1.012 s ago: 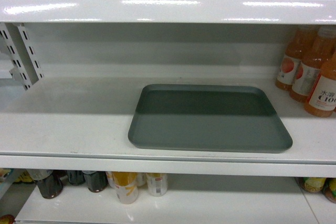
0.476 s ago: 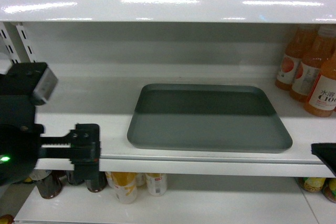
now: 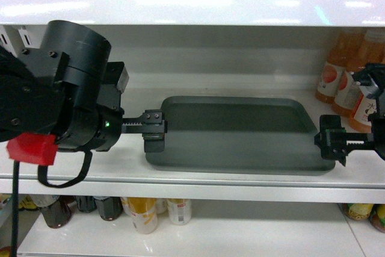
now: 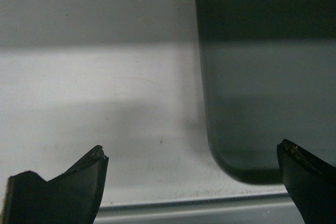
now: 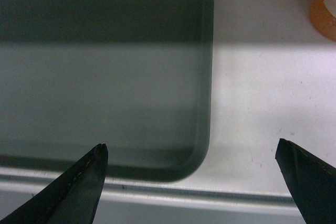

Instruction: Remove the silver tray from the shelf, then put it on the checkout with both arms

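The silver tray [image 3: 237, 133] lies flat on the white shelf [image 3: 90, 154], its front rim near the shelf lip. My left gripper [image 3: 155, 130] hovers at the tray's left front corner, open and holding nothing. In the left wrist view that gripper [image 4: 192, 149] spans the rounded corner of the tray [image 4: 262, 77] and bare shelf [image 4: 105, 103]. My right gripper [image 3: 329, 139] is open at the right front corner. Seen from the right wrist, this gripper [image 5: 191, 145] straddles the tray [image 5: 105, 77] corner above the shelf [image 5: 252, 103]. The checkout is out of view.
Orange juice bottles [image 3: 355, 82] stand on the shelf just right of the tray, close to my right arm; they also show as bottles [image 5: 323, 3] in the right wrist view. A higher shelf board [image 3: 192, 10] hangs overhead. Bottles and cans [image 3: 144, 212] stand at the sides of the lower shelf.
Both arms have come down to shelf height, the left reaching the tray's left front corner and the right its right front corner. The tray has not moved.
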Motion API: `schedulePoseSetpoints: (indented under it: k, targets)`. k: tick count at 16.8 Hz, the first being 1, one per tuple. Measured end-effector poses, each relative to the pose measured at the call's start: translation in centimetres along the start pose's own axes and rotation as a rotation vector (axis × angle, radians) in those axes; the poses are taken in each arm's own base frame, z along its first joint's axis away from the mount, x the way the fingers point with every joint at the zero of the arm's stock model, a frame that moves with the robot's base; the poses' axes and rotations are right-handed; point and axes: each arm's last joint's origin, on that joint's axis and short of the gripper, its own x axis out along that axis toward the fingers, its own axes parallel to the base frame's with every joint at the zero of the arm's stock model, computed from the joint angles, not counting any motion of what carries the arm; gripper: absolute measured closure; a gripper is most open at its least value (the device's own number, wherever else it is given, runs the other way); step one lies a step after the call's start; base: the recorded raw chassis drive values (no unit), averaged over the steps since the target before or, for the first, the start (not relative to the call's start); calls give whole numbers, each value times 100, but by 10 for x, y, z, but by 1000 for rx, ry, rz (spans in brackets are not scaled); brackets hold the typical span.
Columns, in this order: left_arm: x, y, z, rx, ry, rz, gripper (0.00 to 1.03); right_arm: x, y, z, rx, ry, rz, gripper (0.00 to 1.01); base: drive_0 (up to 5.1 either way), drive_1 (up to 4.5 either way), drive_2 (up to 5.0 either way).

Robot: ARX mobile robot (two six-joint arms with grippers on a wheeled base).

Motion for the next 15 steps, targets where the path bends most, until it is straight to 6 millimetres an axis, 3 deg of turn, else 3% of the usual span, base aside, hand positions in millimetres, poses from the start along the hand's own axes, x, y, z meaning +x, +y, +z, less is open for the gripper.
schedulePoseSetpoints:
  k: [4,7,11,15]
  targets:
    - [45,-17,20,7,75,-7,5,44,0,21,26,41,-27,3,0,0,0]
    - [63,-23,26,4,105,-2,5,62,-1,33,25,52,-29,3,0,0,0]
    - [78,-24,21,-13,157,4,5,78,-2,42,13,68,-43,3,0,0,0]
    - [81,-26,23,-29,166,-2,5,93,-4,36,3,116,-57,3,0,0,0]
